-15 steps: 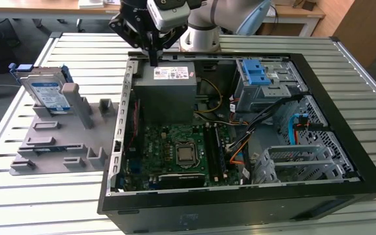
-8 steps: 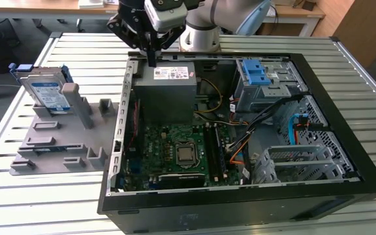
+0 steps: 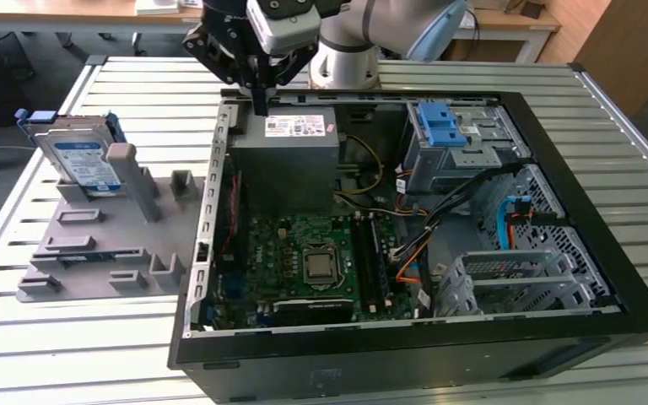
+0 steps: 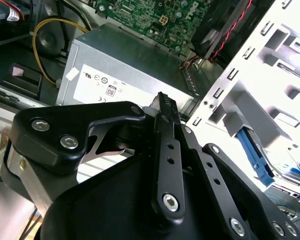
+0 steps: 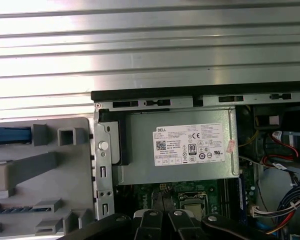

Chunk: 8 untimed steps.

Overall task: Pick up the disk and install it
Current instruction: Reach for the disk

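Observation:
The disk, silver with a white-and-blue label and a blue carrier, stands upright in the grey fixture at the exterior view's left, outside the computer case. Its blue carrier edge shows in the first wrist view, and a blue strip of it in the second. My gripper hangs over the case's back edge, above the power supply and well apart from the disk. Its black fingers are pressed together with nothing between them. In the first wrist view my gripper points at the power supply.
The open black computer case lies on a slatted metal table. Inside are a motherboard, a metal drive cage with a blue latch, cables and a second empty cage. The fixture has several upright pegs.

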### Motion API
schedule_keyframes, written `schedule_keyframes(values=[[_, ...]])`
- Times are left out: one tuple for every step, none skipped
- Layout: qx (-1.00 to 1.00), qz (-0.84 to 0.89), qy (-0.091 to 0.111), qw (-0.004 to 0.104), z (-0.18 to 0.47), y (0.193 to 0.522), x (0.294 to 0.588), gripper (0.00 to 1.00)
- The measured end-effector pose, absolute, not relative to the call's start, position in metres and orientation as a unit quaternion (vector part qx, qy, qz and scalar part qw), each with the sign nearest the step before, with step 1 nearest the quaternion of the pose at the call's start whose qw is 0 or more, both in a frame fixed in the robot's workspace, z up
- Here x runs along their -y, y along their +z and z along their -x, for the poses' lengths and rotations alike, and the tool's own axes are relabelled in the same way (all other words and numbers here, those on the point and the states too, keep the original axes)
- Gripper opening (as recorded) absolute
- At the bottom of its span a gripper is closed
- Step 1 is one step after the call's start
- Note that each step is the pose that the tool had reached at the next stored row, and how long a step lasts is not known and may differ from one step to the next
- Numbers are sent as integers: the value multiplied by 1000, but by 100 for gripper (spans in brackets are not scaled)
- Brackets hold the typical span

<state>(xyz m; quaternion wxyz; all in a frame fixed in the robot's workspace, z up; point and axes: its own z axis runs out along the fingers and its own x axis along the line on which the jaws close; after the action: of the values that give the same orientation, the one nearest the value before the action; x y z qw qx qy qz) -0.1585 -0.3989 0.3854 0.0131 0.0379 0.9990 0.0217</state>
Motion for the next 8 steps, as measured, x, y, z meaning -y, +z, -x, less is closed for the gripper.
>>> schedule_keyframes(values=[[-999,-38,22,13,159,385,399,11],[-999,-38,22,13,159,385,399,11],[-999,-38,22,13,159,385,399,11],[-999,-38,22,13,159,385,399,11],[-999,-38,22,13,159,385,399,11],[-999,-38,22,13,159,385,399,11],[-999,-38,22,13,160,385,399,11],[-999,-38,22,13,160,385,399,11]])
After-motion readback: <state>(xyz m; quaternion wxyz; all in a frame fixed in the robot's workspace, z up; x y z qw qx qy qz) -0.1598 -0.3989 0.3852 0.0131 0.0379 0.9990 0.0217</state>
